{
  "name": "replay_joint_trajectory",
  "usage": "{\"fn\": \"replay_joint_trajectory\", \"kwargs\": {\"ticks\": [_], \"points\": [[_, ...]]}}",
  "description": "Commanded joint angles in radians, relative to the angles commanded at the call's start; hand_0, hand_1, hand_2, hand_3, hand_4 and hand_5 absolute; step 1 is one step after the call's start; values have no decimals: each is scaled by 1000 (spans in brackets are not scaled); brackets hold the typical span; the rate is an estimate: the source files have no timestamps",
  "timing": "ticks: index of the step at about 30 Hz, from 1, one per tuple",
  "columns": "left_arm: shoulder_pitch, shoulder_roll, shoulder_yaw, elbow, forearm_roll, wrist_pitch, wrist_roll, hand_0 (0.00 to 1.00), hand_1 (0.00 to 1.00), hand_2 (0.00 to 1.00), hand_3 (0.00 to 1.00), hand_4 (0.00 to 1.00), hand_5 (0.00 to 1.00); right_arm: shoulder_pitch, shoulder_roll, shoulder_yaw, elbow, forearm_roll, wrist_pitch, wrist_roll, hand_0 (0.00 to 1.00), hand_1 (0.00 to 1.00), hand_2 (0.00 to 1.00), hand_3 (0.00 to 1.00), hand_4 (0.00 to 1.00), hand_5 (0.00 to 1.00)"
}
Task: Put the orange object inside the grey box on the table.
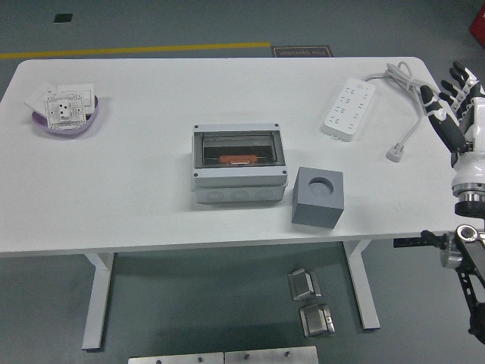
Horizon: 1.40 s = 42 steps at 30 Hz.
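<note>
The orange object [238, 159] lies inside the grey box [239, 164] at the table's middle, behind the box's dark see-through lid. My right hand [453, 99] is at the picture's right edge, past the table's right end, far from the box. Its fingers are spread and hold nothing. My left arm is out of view.
A grey cube with a round hole [318, 197] stands right of the box. A white power strip [348, 108] with cable and plug [396, 154] lies at the back right. A purple bowl with white switch plates [67, 111] sits at the back left.
</note>
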<state>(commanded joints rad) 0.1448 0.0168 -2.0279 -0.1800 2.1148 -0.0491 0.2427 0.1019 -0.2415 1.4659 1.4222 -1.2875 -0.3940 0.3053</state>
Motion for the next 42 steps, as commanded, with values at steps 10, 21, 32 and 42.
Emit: {"fn": "replay_joint_trajectory", "kwargs": {"ticks": [10, 21, 32, 42], "points": [[-7, -4, 27, 0, -23, 0, 0, 627, 545, 526, 579, 398, 102, -8, 5, -6, -11, 7, 17, -4, 836, 879, 906, 916, 984, 567], [-7, -1, 45, 0, -41, 2, -2, 628, 544, 526, 578, 399, 101, -18, 10, 9, -13, 3, 21, -4, 869, 884, 907, 919, 986, 573], [-6, -1, 61, 0, -59, 3, 0, 628, 544, 527, 579, 400, 101, -21, 13, 20, -16, -8, 16, -6, 872, 882, 905, 919, 987, 579], [-6, -2, 67, 0, -65, 3, 3, 628, 544, 527, 578, 399, 101, -21, 15, 29, -12, -41, 10, -23, 877, 879, 902, 918, 988, 584]]}}
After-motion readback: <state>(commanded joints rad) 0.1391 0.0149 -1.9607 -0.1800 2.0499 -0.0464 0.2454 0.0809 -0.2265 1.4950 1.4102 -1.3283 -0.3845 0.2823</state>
